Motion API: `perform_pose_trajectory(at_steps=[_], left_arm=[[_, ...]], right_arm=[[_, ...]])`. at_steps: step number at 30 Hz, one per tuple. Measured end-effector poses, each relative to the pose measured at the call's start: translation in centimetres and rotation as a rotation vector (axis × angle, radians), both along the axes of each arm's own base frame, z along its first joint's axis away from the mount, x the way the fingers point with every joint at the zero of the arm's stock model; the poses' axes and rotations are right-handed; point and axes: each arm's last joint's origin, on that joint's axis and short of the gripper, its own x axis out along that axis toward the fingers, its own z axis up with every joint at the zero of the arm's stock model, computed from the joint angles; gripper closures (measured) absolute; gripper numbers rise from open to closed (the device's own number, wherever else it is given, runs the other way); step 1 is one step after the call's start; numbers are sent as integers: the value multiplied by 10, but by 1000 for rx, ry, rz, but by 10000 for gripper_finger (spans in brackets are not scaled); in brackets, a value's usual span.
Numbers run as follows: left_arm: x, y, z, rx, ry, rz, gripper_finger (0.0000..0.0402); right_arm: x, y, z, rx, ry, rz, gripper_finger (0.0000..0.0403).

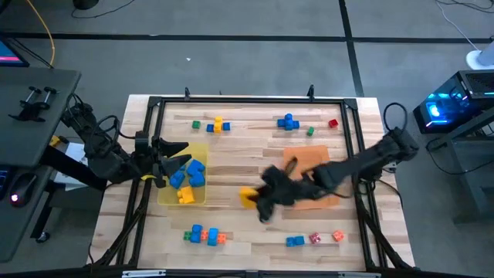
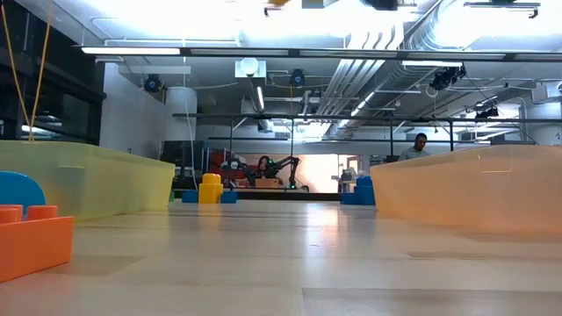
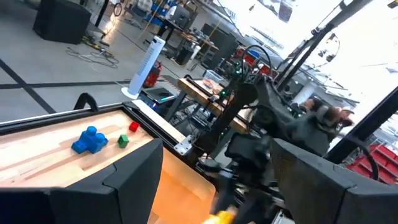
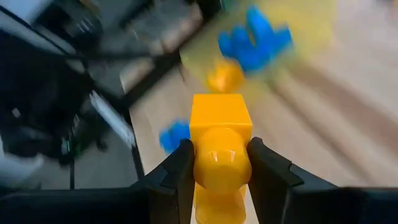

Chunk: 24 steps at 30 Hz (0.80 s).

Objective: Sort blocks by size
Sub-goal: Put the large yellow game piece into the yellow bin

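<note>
Blocks lie scattered over the wooden table; the right hand hangs over the middle of the table, between the two trays, its fingers clamped on a yellow block that stands out in front of them; in the high view that same yellow block shows at the hand's tip, just off the orange tray; the right arm reaches in from the right edge across that tray.

The left hand sits at the left side of the table, at the rim of the yellow tray; its fingers stand apart and grip nothing; inside the yellow tray lie several blue blocks and a yellow one.

Along the far edge sit a green cube and a small yellow and blue group, then farther right a blue cluster, another green cube and a red cube; the left wrist view shows the blue cluster with the green and red cubes beside it.

Near the front edge lies a mixed group of blue, green and orange blocks toward the left, and toward the right a blue block, a red cube and an orange cube; in the low view an orange block sits close at the left with a blue one behind it.
</note>
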Motion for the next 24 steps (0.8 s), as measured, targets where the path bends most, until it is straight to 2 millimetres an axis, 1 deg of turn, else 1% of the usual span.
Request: perform_pose_trajectory(at_steps=[4,9,13,16,20,24], left_arm=[[0,0,0,2,1,0,119],[0,0,0,2,1,1,119],[0,0,0,1,1,1,119],[0,0,0,2,1,0,119],[0,0,0,8,4,0,119],[0,0,-1,13,7,0,119]], right_arm=[[40,-26,-9,-5,-171,-3,291],[78,-54,-37,41,-275,-12,291],[100,-72,-61,102,-354,-30,291],[115,-85,-80,103,-392,-54,291],[134,-102,-102,102,-413,-91,291],[156,-119,-119,103,-412,-119,291]])
